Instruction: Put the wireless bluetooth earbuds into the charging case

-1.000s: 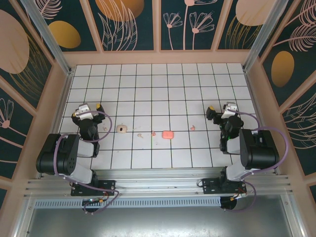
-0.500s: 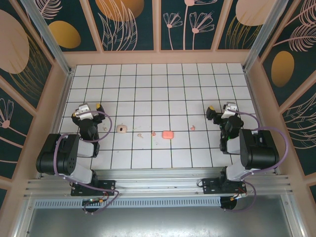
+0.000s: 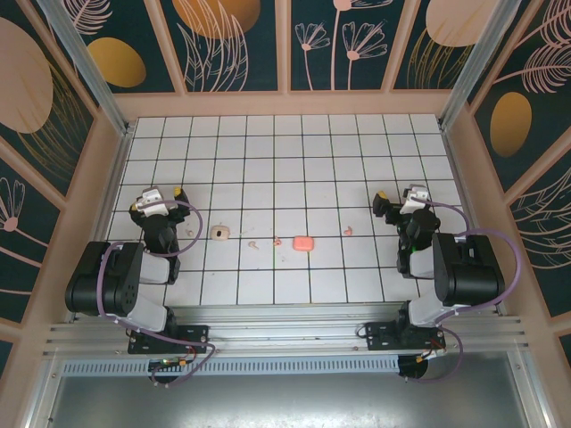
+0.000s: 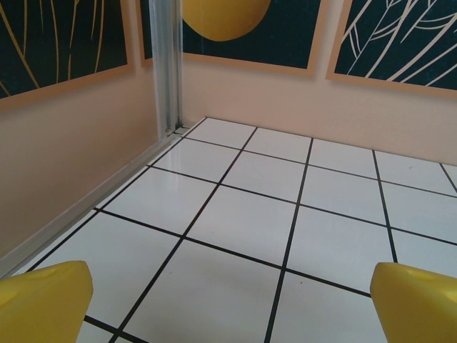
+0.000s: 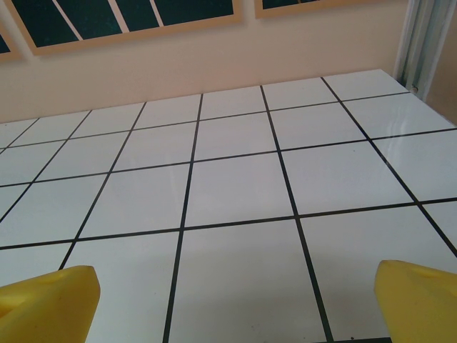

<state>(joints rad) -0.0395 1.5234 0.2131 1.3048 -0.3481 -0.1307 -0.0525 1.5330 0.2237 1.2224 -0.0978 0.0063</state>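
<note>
Lighting is bright, even and diffuse, coming from overhead. The glossy white tiled floor [image 3: 303, 160] shows a soft sheen, with a pale reflection below the aluminium corner post [image 4: 166, 64]. Shadows are faint and short. Focus is sharp throughout. The top view's walls lean outward at the frame edges.

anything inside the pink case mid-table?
From above, the pink case reads as a solid block, so its inside is hidden. Small pale pink earbuds lie loose on the tiles either side of it.
</note>
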